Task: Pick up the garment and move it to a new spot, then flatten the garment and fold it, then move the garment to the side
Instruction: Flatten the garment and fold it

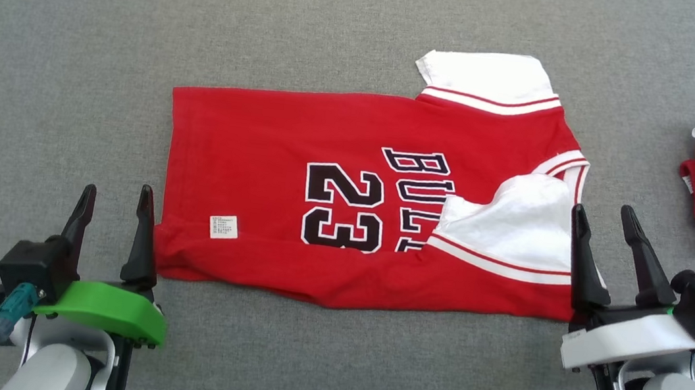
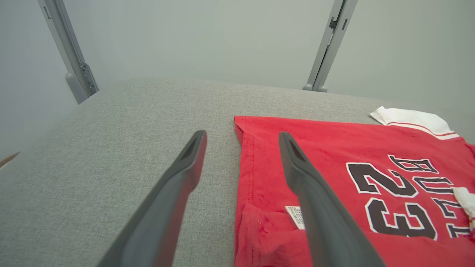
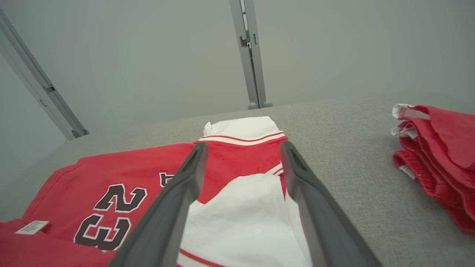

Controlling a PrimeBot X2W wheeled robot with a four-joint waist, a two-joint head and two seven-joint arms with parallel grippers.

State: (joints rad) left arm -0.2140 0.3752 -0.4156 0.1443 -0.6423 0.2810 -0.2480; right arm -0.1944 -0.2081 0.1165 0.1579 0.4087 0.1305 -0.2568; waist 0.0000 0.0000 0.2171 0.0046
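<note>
Head view: we see the garment flat on the cushion, long axis left–right. The left gripper is beside its near-left corner and the right gripper at its near-right sleeve, both wide and empty. Left wrist view: the hem edge runs between the fingers. Right wrist view: the white sleeve lies between the fingers.
</note>
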